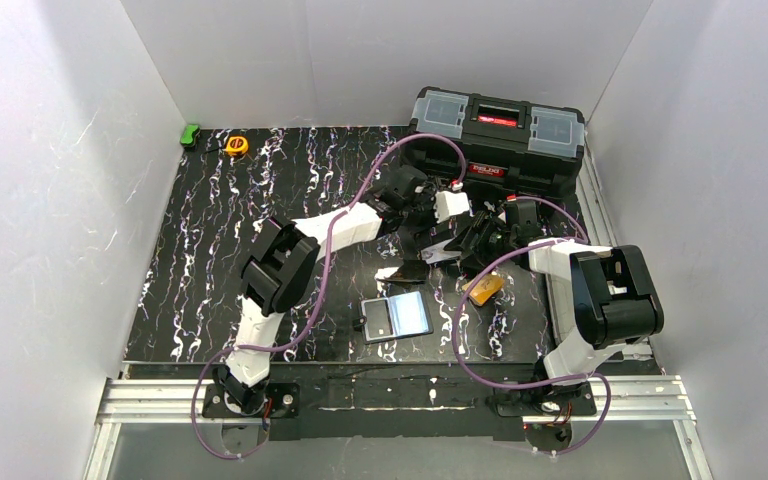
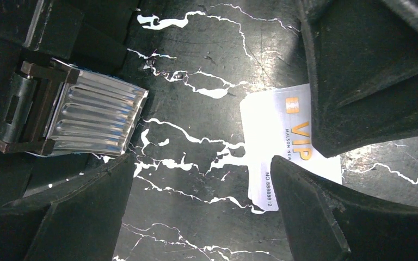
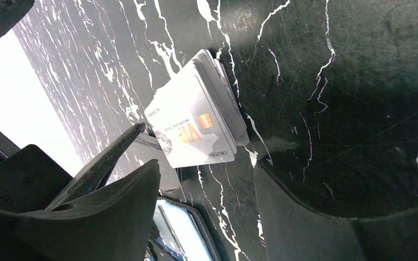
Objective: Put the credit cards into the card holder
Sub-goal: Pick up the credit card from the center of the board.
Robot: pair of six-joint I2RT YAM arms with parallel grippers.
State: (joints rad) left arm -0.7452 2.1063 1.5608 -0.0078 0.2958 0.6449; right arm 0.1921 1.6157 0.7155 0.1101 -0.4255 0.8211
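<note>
Left claw [image 2: 202, 163] is spread wide, nothing between its fingers, hovering low over the black, white-veined bench [image 1: 210, 250]. Just past its right-hand finger lies a white VIP card [image 2: 275, 157], flat on the bench. One end of the card is hidden under a dark part that reaches in from the upper right of the left wrist view. On the other side of this claw, the ribbed silver latch [image 2: 98, 117] of the black toolbox [image 1: 500, 140] is close by.

Right claw [image 3: 204, 166] is also spread. Its two fingertips sit at either side of the near end of a stack of credit cards [image 3: 201, 119]. The stack lies on the bench, with a white VIP-printed card and its gold chip on top. Whether the fingertips touch the stack cannot be told. Both claws meet over the middle of the bench, just in front of the toolbox.

Farther out, an orange-yellow card [image 1: 487, 290] lies alone beside the right arm. The card holder [image 1: 397, 316] lies open near the front edge of the bench, between the two arms and nearer than the claws, with its bluish shiny sleeves facing up. An orange tape measure [image 1: 236, 145] and a small green object [image 1: 191, 134] sit at the far left corner.
</note>
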